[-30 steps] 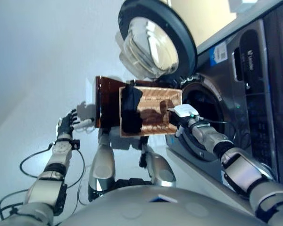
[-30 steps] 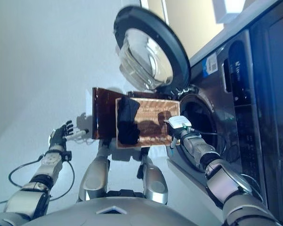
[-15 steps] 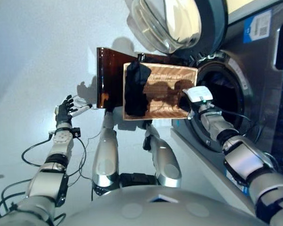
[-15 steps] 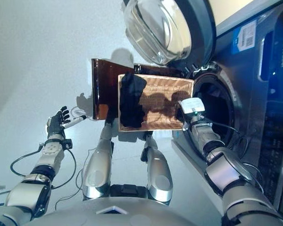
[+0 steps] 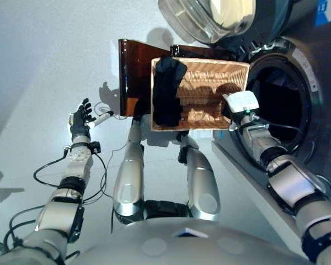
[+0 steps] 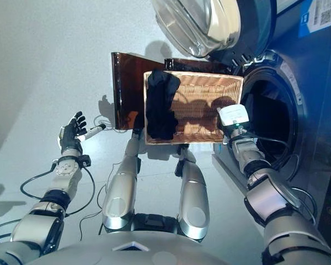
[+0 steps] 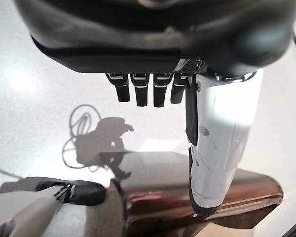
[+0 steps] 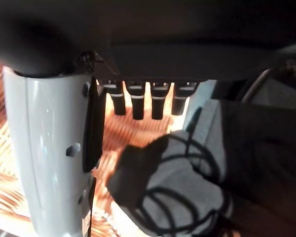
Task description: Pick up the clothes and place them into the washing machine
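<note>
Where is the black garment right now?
In the left eye view, the black garment lies at the left end inside the wicker basket, beside the open washing machine; neither hand holds it.

Seen from the robot's head, both eye views look down on the wicker basket (image 5: 201, 94), brown stool (image 6: 127, 91) and washing machine (image 5: 306, 99), sharing nearly all the scene. The left wrist camera looks past the left hand (image 7: 158, 91) at the floor; the right wrist camera sits close above the basket weave.

Brown stool (image 5: 133, 77) beside wicker basket (image 5: 209, 94)
</note>
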